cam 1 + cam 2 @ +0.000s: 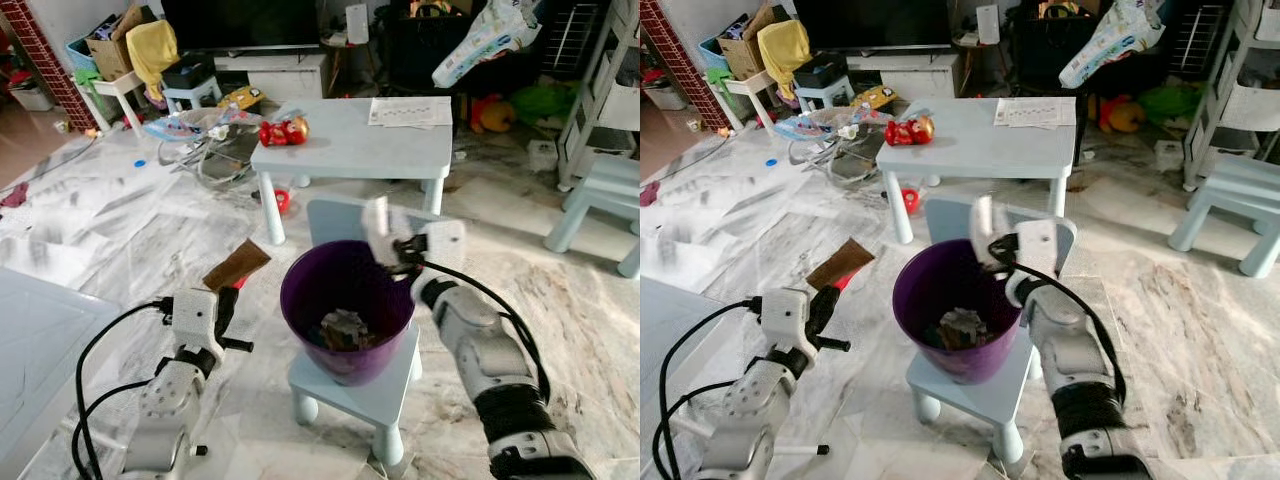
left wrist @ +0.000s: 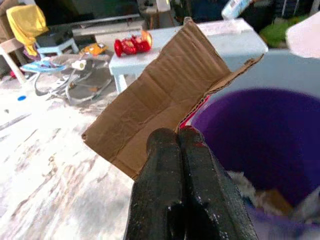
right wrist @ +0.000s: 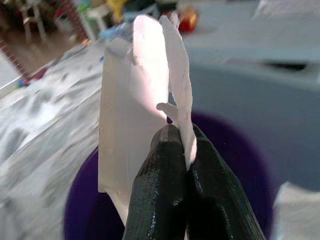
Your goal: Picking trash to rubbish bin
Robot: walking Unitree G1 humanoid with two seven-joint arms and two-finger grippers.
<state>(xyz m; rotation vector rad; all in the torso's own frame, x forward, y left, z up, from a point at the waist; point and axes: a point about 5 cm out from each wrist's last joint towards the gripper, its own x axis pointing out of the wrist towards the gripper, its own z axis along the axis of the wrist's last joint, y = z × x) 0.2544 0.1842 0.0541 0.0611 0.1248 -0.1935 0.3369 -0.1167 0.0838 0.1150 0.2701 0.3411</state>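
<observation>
Over the purple bin point(image 1: 345, 300) rim, right gripper point(image 1: 392, 250) w/ jaws pinching white paper point(image 3: 140, 100); left gripper point(image 1: 226, 300) beside bin, jaws clamping cardboard point(image 2: 165, 95). Trash point(image 1: 345, 328) inside bin; floor around open.

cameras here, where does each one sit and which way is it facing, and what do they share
Left eye view: head, looking forward and down at the purple bin on a stool; both arms show.
Right eye view: same scene, shifted slightly.
Left wrist view: along the left gripper, shut on brown cardboard.
Right wrist view: along the right gripper, pinching white trash.
All share the bin.
</observation>
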